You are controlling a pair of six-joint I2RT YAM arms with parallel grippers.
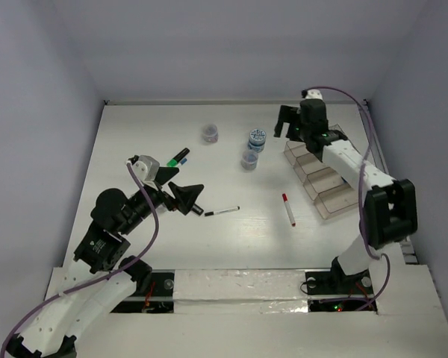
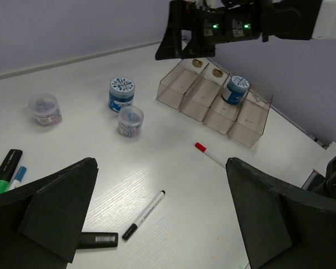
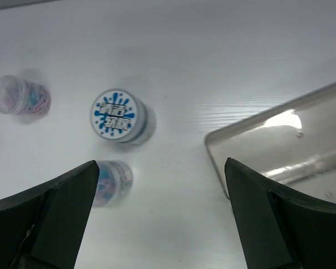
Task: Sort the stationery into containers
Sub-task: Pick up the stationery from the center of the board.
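The clear divided tray (image 1: 325,183) stands at the right; in the left wrist view (image 2: 247,124) a blue-and-white pot (image 2: 235,89) sits in one compartment. Three pots stand left of it: greyish (image 1: 210,133), blue-and-white (image 1: 257,139), blue-tinted (image 1: 249,159). A thin black-and-white pen (image 1: 222,212), a red-capped white pen (image 1: 288,209) and a green-capped black marker (image 1: 179,156) lie on the table. My left gripper (image 1: 188,198) is open and empty above the thin pen (image 2: 144,215). My right gripper (image 1: 287,123) is open and empty above the tray's far-left corner (image 3: 269,145).
A black marker body (image 2: 98,240) lies partly under my left finger, and a blue-tipped pen (image 2: 18,175) lies beside the green-capped marker (image 2: 4,172). White walls enclose the table on the far, left and right sides. Purple cables run along both arms.
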